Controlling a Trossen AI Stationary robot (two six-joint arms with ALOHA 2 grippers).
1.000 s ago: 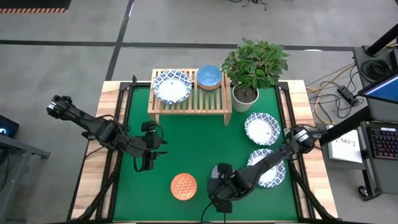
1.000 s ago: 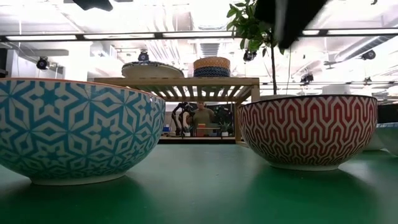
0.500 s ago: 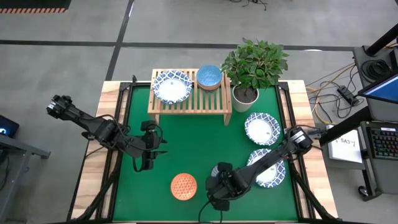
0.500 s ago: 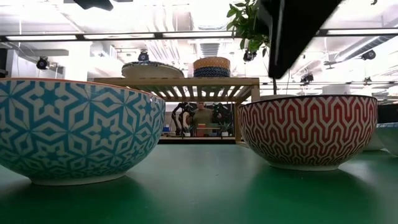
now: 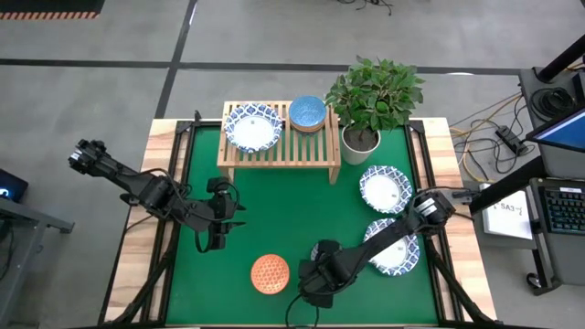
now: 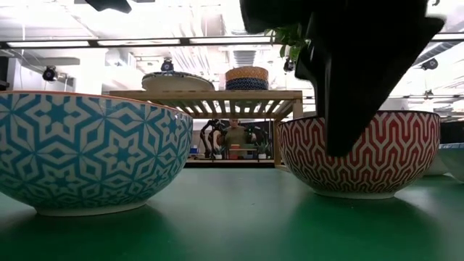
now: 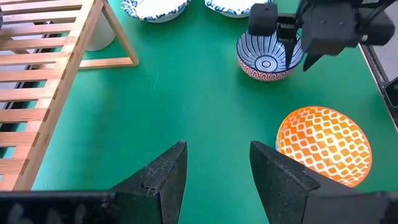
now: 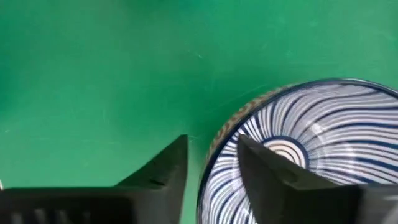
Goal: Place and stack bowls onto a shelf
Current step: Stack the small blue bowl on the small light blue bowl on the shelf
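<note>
Fingers (image 8: pixel 267 174) of right gripper (image 8: pixel 211 165) apart, astride rim of round, glossy blue-striped bowl (image 8: pixel 311 143), red zigzag outside; no readable writing.

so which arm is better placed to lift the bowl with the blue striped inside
Right. The right gripper already straddles the striped bowl's rim, fingers open; the left gripper hangs open over bare mat, away from it.

You had a leafy potted plant (image 5: pixel 374 96) in a white pot (image 5: pixel 360 142) at upper centre-right of the high view, standing on the green table mat (image 5: pixel 302 206). Cables (image 5: pixel 484 128) and a keyboard (image 5: pixel 569 208) lay at the right edge.
</note>
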